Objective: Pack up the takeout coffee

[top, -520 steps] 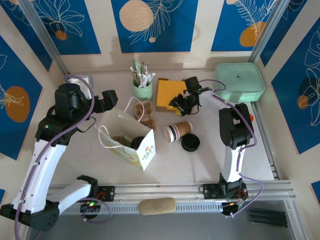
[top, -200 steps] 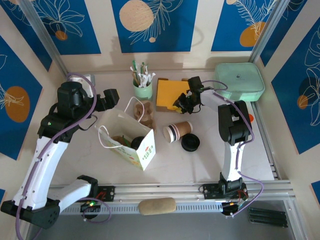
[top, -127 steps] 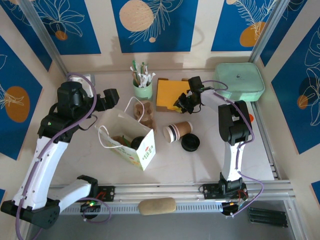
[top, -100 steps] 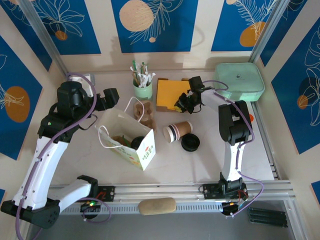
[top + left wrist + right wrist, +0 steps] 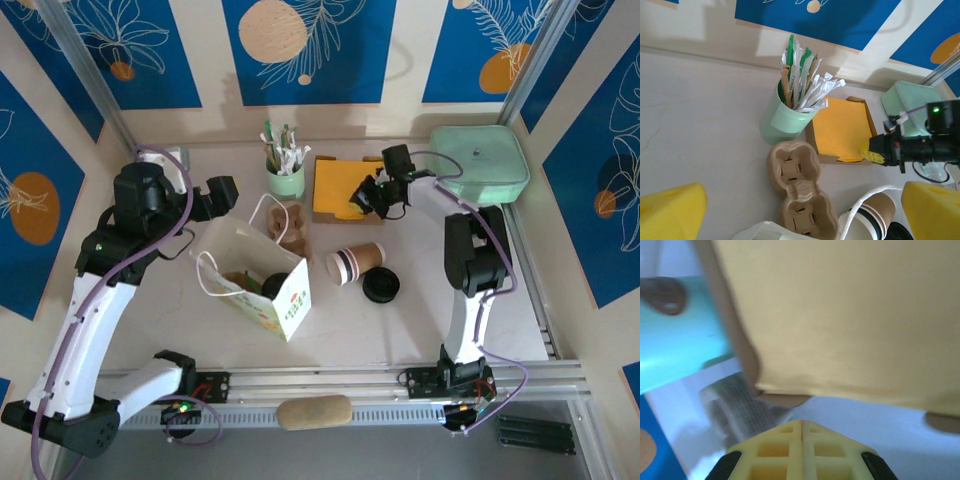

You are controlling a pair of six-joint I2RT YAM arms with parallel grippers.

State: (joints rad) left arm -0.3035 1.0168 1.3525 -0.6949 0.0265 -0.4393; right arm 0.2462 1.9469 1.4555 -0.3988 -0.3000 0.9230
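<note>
Honestly, my right jaws sit pressed together by the orange paper stack, so I'd spread them before reaching for the tipped kraft-brown paper cup [image 5: 356, 264].

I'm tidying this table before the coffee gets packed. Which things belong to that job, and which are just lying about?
Job: kraft paper cup, black lid, white paper bag, perhaps the pulp carrier.
Lying about: green utensil cup, orange paper stack, mint-green box.
</note>
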